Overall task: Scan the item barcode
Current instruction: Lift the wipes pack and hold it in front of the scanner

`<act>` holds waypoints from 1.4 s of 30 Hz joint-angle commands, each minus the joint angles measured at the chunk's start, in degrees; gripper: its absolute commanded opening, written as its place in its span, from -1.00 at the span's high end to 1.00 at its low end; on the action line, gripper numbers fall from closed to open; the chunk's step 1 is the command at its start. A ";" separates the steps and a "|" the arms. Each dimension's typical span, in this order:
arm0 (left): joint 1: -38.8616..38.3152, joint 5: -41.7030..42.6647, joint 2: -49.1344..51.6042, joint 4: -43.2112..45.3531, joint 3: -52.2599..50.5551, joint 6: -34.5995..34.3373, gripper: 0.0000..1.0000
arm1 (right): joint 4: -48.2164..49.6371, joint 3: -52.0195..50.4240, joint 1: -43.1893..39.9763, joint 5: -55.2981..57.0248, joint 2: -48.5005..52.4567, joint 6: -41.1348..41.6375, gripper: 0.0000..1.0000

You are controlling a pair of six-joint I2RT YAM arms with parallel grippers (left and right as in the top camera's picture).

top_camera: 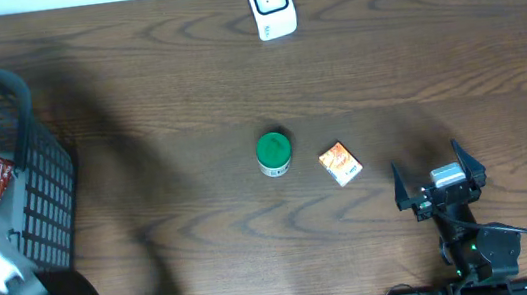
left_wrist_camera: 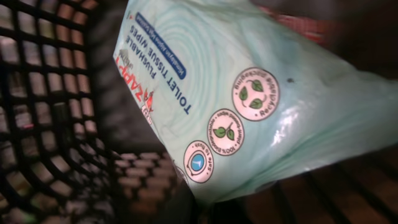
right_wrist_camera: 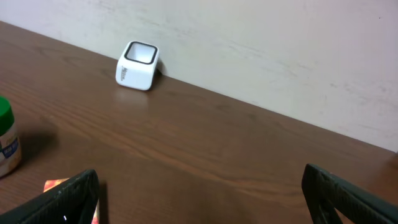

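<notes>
In the grey basket at the table's left, the left claw is shut, fingers out of sight. A pack of wipes fills its camera; hold not confirmable. The right claw gapes wide, empty, near the orange box; scanner at far edge.

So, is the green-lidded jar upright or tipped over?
Upright. From overhead the green-lidded jar shows mainly its round lid; the right wrist view shows the lid above the white body.
</notes>
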 commanded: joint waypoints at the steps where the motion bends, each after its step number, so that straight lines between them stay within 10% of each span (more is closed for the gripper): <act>1: -4.11 11.13 -9.75 0.37 0.92 0.13 0.86 | -0.22 -0.04 0.13 0.13 -0.07 0.39 -0.98; 10: -33.09 8.13 -22.62 5.95 0.87 -5.40 0.85 | -0.22 -0.04 0.13 0.13 -0.07 0.42 -0.98; 20: -62.14 9.03 -11.80 16.79 -8.41 -3.37 0.86 | -0.22 -0.04 0.13 0.13 -0.07 0.42 -0.99; 32: -57.99 50.01 4.04 37.20 -13.20 24.94 0.86 | -0.22 -0.04 0.13 0.13 -0.07 0.39 -0.99; 42: -55.28 71.91 6.93 52.94 -15.28 19.87 0.86 | -0.22 -0.04 0.13 0.13 -0.07 0.39 -0.99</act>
